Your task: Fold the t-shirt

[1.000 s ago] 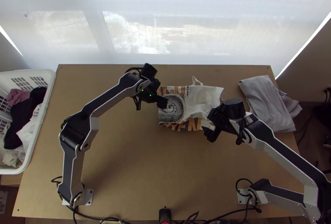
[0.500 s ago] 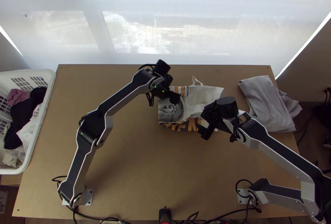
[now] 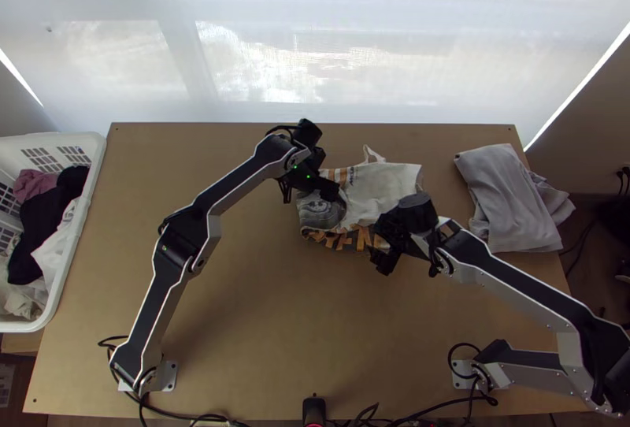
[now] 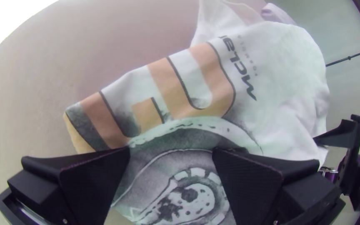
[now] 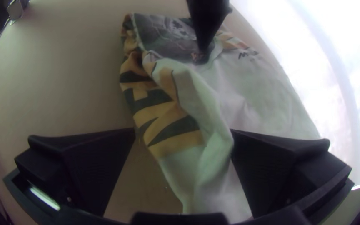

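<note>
1. Basket (image 3: 76, 242): well left of shirt, clothes inside.
2. Left gripper (image 3: 335, 191): over shirt's printed left part, fingers spread wide.
3. Shirt (image 3: 382, 187): on table (image 3: 236, 309), between basket and grey cloth, print up, near edge rumpled, strap-like bit sticking out at far edge.
4. Right gripper (image 3: 381, 246): at shirt's near edge, fingers apart, white fabric between them.
5. Grey cloth (image 3: 504, 191): right of shirt, apart, folded, loose layers at right.

Light wooden table (image 3: 276, 332). White printed t-shirt (image 3: 382, 189) lies toward far side, creased, partly folded. Grey cloth (image 3: 504, 191), folded, lies at right edge. Metal base plates (image 3: 168, 376) sit near side.
</note>
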